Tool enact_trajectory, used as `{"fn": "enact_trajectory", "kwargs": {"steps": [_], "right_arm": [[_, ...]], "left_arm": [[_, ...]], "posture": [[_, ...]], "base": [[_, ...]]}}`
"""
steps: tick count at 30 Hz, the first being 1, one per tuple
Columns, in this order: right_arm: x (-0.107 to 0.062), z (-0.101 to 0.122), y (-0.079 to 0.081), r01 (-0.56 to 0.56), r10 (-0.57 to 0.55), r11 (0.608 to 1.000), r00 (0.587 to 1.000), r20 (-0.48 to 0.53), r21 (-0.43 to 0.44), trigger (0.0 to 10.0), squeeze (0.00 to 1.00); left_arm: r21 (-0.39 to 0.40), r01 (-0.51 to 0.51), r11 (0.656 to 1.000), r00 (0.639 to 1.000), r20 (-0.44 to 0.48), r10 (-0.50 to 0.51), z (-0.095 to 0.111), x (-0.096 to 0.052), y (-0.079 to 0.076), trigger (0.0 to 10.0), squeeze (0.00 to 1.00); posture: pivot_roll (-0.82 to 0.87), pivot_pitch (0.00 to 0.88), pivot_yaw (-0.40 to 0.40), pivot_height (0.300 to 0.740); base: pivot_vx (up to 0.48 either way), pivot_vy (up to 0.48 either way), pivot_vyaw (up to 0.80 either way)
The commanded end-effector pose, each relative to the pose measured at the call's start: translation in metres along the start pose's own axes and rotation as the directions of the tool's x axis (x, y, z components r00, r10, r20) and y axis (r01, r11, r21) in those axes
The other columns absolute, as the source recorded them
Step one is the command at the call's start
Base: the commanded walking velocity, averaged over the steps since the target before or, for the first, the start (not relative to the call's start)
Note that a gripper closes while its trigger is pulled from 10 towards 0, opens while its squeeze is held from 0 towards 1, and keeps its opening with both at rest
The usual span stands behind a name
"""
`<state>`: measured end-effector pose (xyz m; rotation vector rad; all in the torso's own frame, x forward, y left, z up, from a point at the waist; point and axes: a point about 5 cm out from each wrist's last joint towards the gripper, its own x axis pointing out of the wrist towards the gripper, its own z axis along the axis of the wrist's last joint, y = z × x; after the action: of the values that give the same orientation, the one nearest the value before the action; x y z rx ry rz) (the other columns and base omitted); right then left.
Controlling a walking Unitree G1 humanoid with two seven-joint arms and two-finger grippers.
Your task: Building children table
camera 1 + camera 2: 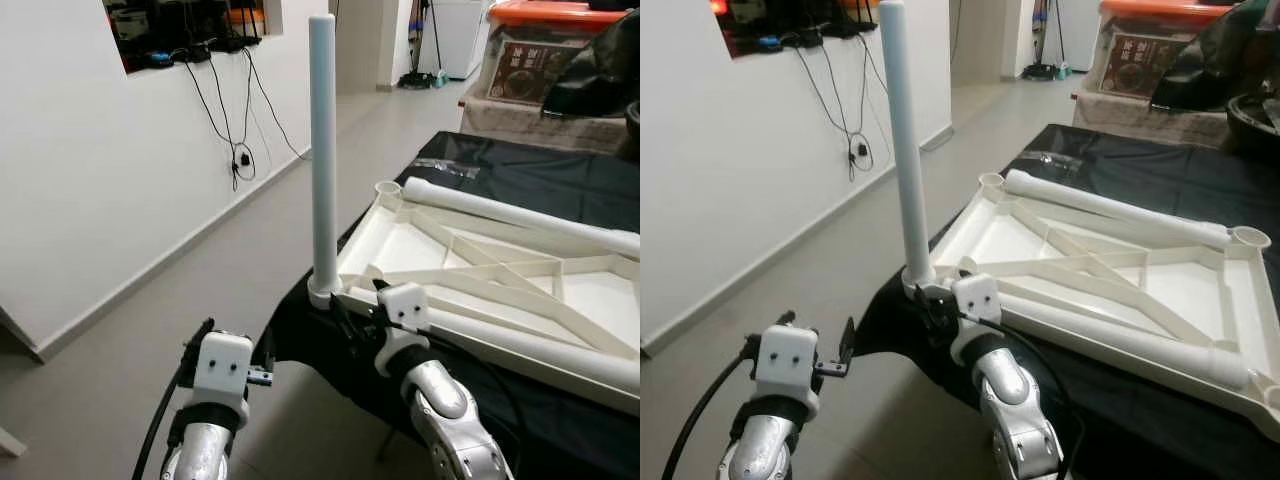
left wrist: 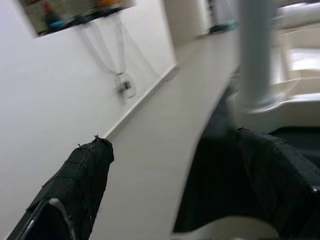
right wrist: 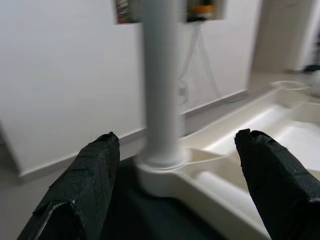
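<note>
A white plastic table top (image 1: 398, 243) lies upside down on a surface draped in black cloth (image 1: 520, 170). One white leg (image 1: 323, 150) stands upright in its near left corner socket (image 1: 322, 292). Two more legs lie across the underside, one at the far edge (image 1: 520, 215) and one at the near edge (image 1: 540, 345). My right gripper (image 3: 177, 136) is open, its fingers just to the right of the upright leg's base without touching it. My left gripper (image 2: 172, 137) is open and holds nothing; it hangs over the floor, lower and left of that corner.
A white wall (image 1: 110, 170) runs along the left, with black cables and a socket (image 1: 240, 158). Grey floor (image 1: 170, 320) lies between the wall and the table. Boxes with an orange lid (image 1: 545, 50) stand behind the table, and a dark object (image 1: 600, 60) is at the far right.
</note>
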<state>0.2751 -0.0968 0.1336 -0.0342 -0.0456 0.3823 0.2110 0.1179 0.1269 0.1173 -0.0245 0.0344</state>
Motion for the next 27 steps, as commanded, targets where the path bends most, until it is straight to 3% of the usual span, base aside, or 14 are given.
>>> {"fn": "enact_trajectory", "kwargs": {"steps": [1, 27], "right_arm": [[-0.0008, -0.0041, 0.0006, 0.002, -0.002, 1.000, 1.000, -0.026, 0.003, 10.0, 0.00], [-0.0003, -0.0010, 0.0015, -0.001, 0.001, 1.000, 1.000, -0.008, 0.002, 10.0, 0.00]], "left_arm": [[-0.029, -0.002, 1.000, 1.000, -0.010, 0.002, 0.0010, 0.0008, -0.0047, 10.0, 0.00], [-0.014, 0.015, 1.000, 1.000, -0.012, -0.015, 0.0009, 0.0015, -0.0068, 10.0, 0.00]], "posture": [[-0.03, 0.000, 0.029, 0.740], [-0.02, 0.000, 0.020, 0.740]], "base": [[0.000, 0.000, -0.79], [0.000, 0.000, -0.78]]}}
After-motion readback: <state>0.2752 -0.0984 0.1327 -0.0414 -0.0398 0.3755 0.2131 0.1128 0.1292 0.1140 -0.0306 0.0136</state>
